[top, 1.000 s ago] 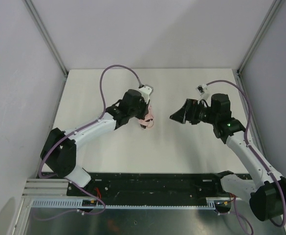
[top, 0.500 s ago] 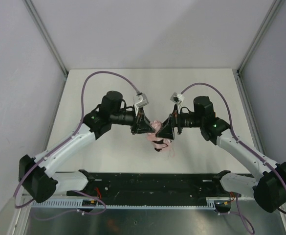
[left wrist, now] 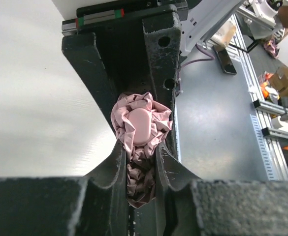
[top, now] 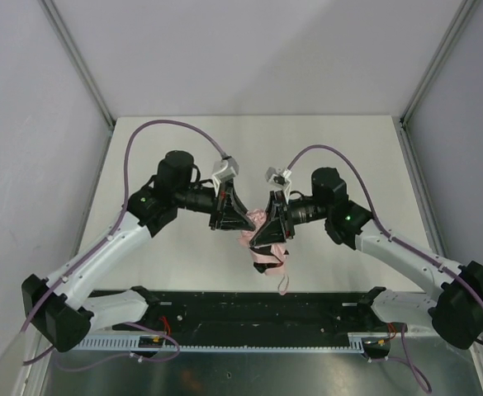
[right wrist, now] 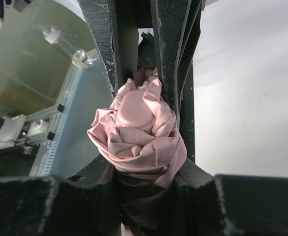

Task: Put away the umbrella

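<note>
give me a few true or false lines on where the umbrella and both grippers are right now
1. The umbrella is crumpled into a pink bundle. True.
2. Only the left gripper grips it. False: the right gripper is clamped on it too, from the opposite side.
3. The two grippers meet over the near middle of the table. True.
4. The umbrella lies alone at the table's far edge. False: it sits between the two grippers, towards the near side.
5. A thin strap trails from the bundle toward the near edge. True.
</note>
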You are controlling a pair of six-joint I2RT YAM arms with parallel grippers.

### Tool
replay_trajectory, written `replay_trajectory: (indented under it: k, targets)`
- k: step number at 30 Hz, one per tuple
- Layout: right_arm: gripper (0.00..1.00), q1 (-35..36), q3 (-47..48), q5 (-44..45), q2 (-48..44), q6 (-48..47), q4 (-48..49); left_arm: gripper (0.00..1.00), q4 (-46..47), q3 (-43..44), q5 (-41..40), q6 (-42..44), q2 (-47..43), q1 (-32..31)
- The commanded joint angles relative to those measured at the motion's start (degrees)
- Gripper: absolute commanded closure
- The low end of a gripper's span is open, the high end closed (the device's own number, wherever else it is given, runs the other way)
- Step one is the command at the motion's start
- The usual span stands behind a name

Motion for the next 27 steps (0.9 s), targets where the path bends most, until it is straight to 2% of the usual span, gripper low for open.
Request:
replay_trajectory:
  k: [1,4,5,6,7,12,15,19,27]
  targets:
    - [0.93,0.8,0.1,-0.2,1.2,5.9,4.2,0.79,5.7,4.8,-3.8,-1.2,-4.5,1.4]
    - [0.99,0.1,0.1,2.1,1.4,6.9,4.7,0.42,5.8,5.0,-11.4,-4.8,-5.9,3.5]
    - [1.0,-0.4,0.1,2.6,1.8,7.2,4.9,0.21,5.8,4.8,-12.6,-6.1,-6.3,4.7]
    - [1.0,-1.1,0.1,2.9,2.3,7.9,5.5,0.11,5.8,4.6,-14.3,-7.4,-6.8,6.0]
    - [1.0,-2.0,0.1,3.1,3.1,8.7,6.1,0.06,5.7,4.2,-16.9,-8.6,-7.5,7.3]
    - [1.0,-9.7,0.1,7.0,8.7,15.1,11.0,0.01,5.4,0.0,-28.9,-15.1,-13.3,17.4]
    - [0.97,-17.4,0.5,14.1,12.7,20.6,12.5,0.0,5.4,-3.0,-32.3,-14.3,-15.0,19.2]
    - [0.93,-28.9,3.3,20.6,20.9,25.1,14.2,0.01,5.5,-5.9,-35.4,-11.9,-14.9,17.1]
    - [0.9,-41.5,21.6,18.3,45.6,27.6,15.5,0.01,5.9,-9.6,-36.6,-10.2,-15.2,11.0]
